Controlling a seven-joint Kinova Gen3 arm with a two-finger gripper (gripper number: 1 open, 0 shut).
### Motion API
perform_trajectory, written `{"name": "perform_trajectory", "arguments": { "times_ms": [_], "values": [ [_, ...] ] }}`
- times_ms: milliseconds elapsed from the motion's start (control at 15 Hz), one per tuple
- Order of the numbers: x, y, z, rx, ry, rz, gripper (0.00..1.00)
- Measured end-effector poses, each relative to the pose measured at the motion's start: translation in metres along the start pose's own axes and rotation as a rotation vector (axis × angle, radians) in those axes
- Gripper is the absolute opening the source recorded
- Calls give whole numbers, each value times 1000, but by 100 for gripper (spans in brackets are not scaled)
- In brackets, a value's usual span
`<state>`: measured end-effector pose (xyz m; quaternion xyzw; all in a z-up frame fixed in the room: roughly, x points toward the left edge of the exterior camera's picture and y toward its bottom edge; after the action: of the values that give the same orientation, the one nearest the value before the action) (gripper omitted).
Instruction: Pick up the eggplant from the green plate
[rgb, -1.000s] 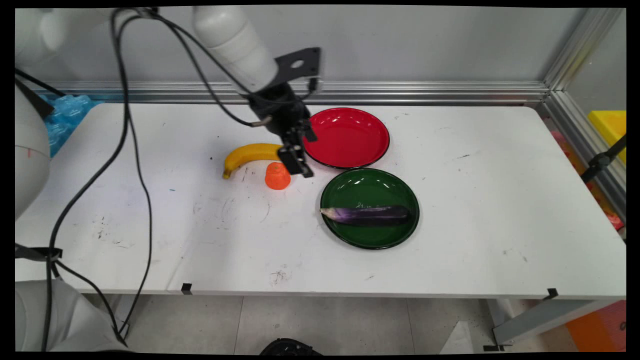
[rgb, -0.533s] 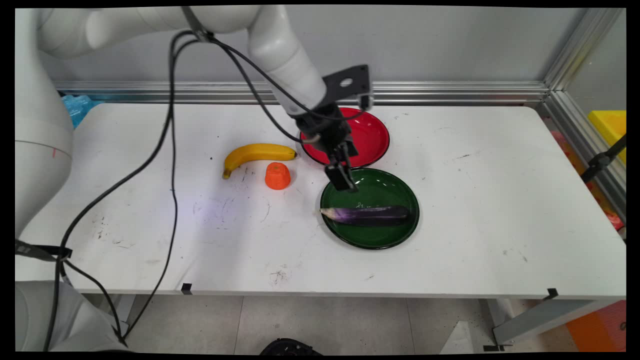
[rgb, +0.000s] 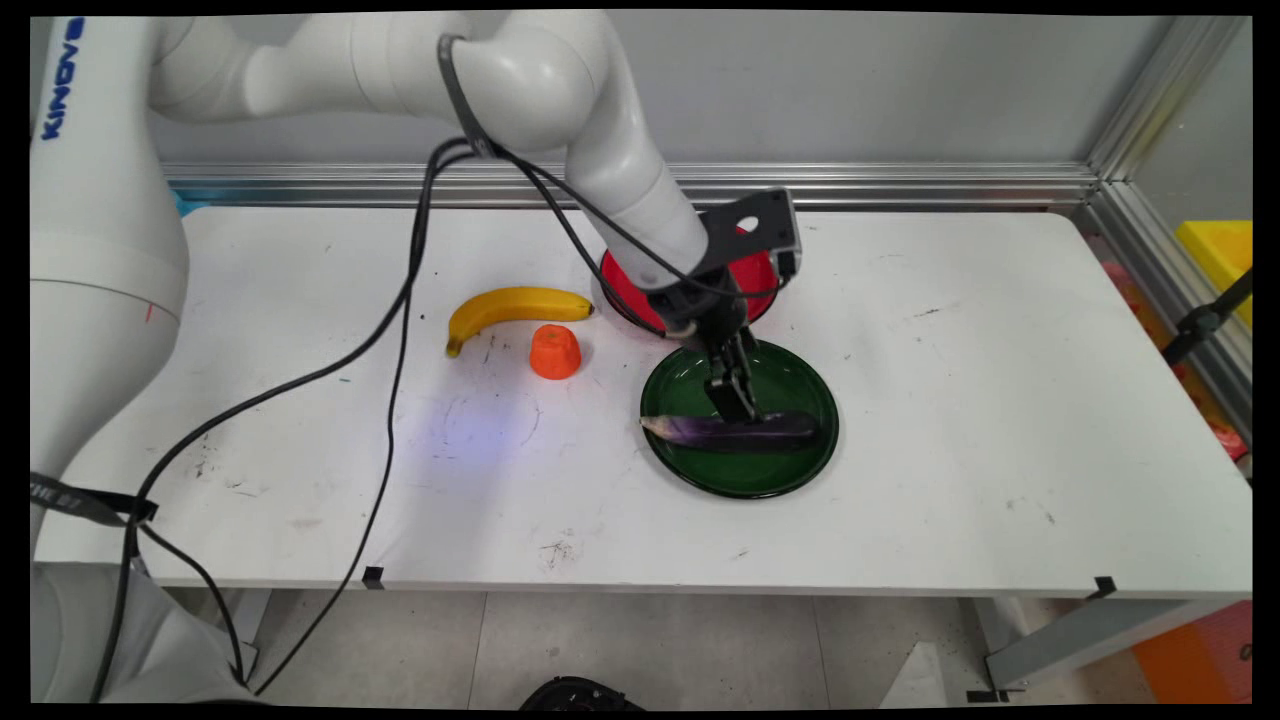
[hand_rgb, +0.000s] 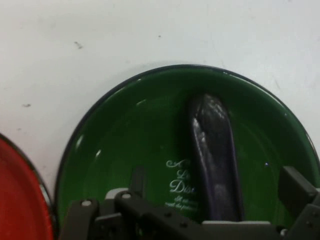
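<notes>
A dark purple eggplant (rgb: 785, 429) lies across the green plate (rgb: 740, 488) right of the table's middle. My gripper (rgb: 735, 402) hangs just above the eggplant's middle, pointing down. In the hand view the gripper (hand_rgb: 216, 177) is open, with one finger on each side of the eggplant (hand_rgb: 212, 140), which runs lengthwise between them over the green plate (hand_rgb: 125, 135). The fingers do not touch the eggplant.
A red plate (rgb: 760, 280) sits just behind the green one, partly hidden by the arm, and its edge shows in the hand view as the red plate (hand_rgb: 20, 200). A banana (rgb: 510, 305) and a small orange cup (rgb: 555, 352) lie to the left. Black cables hang over the table's left half.
The gripper has swung right from beside the orange cup, past the red plate's front edge, and lowered over the eggplant on the green plate. No object has moved.
</notes>
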<state>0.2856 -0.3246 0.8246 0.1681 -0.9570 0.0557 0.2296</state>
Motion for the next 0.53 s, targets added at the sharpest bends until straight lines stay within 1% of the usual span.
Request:
{"name": "perform_trajectory", "arguments": {
  "times_ms": [533],
  "values": [
    [-9, 13, 39, -11, -6, -26, 100]
  ]
}}
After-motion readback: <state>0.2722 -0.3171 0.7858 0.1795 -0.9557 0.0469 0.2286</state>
